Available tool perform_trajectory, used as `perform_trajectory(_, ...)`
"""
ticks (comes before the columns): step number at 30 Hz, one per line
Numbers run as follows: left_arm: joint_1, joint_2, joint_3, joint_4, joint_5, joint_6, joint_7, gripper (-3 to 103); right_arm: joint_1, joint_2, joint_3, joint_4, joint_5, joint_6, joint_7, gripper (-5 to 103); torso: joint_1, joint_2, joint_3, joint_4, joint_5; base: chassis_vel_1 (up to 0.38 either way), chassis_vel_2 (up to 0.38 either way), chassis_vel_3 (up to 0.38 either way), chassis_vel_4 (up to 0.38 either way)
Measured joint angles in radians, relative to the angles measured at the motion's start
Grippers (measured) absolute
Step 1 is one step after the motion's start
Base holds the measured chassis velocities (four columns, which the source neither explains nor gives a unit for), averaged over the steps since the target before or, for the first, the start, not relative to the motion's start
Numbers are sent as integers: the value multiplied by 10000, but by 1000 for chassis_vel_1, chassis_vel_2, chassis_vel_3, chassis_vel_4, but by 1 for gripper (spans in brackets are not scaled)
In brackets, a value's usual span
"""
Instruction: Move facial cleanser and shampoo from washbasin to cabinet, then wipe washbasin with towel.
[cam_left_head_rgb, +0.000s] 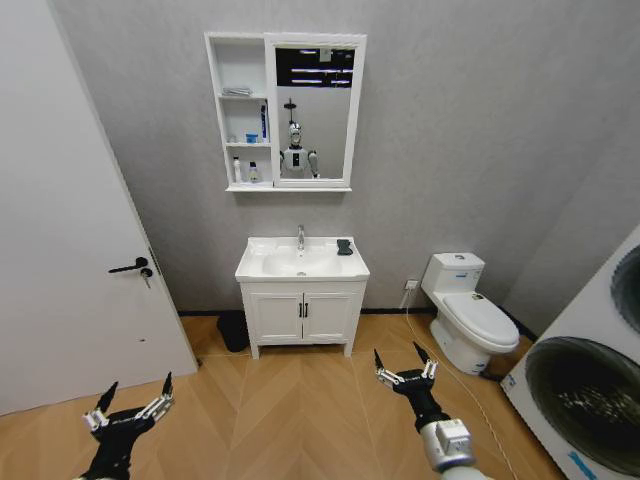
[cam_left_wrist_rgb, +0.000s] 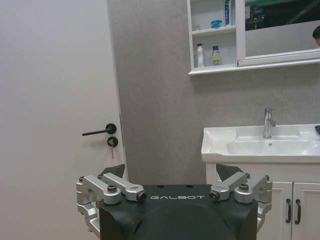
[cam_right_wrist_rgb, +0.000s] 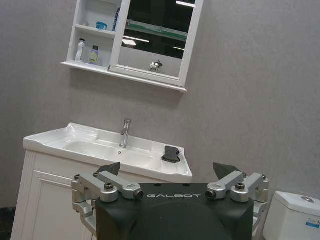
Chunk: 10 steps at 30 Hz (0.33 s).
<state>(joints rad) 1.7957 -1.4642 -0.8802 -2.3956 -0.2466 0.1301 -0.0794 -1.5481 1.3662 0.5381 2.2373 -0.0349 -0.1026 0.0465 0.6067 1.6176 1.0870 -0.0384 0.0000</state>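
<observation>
**Inventory: bottles shelved, towel on washbasin, both hands released**

- Washbasin (cam_left_head_rgb: 262, 271): white ceramic, chrome tap (cam_left_head_rgb: 300, 237) at its rear edge. Bowl carried no bottles.
- Towel (cam_left_head_rgb: 345, 246): dark folded cloth lying at the rear right corner of the washbasin rim. Judged soft, light and limp; best pinched through the fold from above.
- Facial cleanser and shampoo: slim white bottle (cam_left_wrist_rgb: 200, 55) and lilac black-capped bottle (cam_left_wrist_rgb: 215, 55) stood upright just beside each other on the bottom shelf of the cabinet (cam_left_head_rgb: 222, 110). Judged light, rigid, smooth-sided; grip mid-body. Labels too small to read.
- Left hand (cam_left_head_rgb: 129, 405): low over the wooden floor, well apart from the washbasin, fingers spread, holding nothing.
- Right hand (cam_left_head_rgb: 404, 367): likewise low, released, empty.
- Legible writing: "GALBOT" on each wrist housing.
</observation>
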Motion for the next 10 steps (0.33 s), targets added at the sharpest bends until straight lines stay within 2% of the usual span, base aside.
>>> perform_trajectory(10,0,0,0,0,0,0,0,100,0,0,0,1,0,0,0,100,0,0,0,0,0,-4,-1,5,3)
